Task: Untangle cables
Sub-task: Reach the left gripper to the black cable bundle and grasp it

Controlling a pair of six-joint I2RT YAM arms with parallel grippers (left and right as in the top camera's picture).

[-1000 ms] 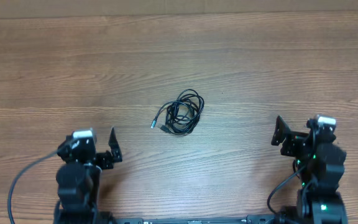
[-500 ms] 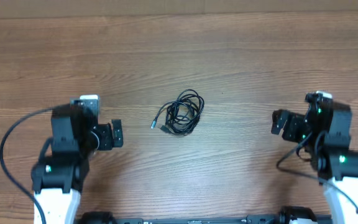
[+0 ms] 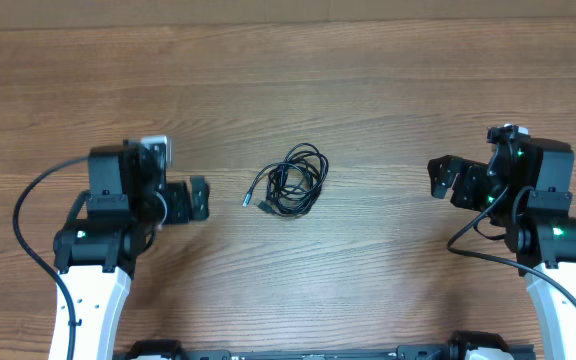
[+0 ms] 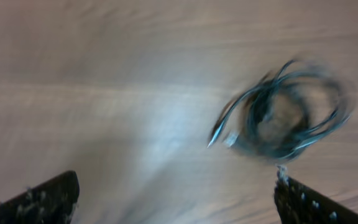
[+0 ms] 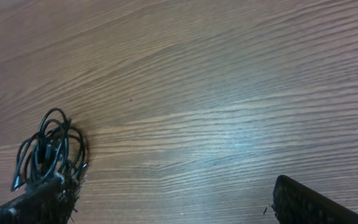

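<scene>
The cables (image 3: 293,181) lie as one small tangled black coil on the wooden table, with plug ends sticking out at its lower left. The coil shows blurred in the left wrist view (image 4: 284,115) and at the lower left of the right wrist view (image 5: 48,149). My left gripper (image 3: 200,199) is open and empty, to the left of the coil and apart from it. My right gripper (image 3: 441,178) is open and empty, well to the right of the coil. Neither touches the cables.
The wooden table (image 3: 288,90) has a pale strip along its far edge. Thick black wiring (image 3: 28,215) loops off the left arm, and more hangs by the right arm (image 3: 468,240).
Both arms have reached forward and inward toward the coil. The cables have not moved.
</scene>
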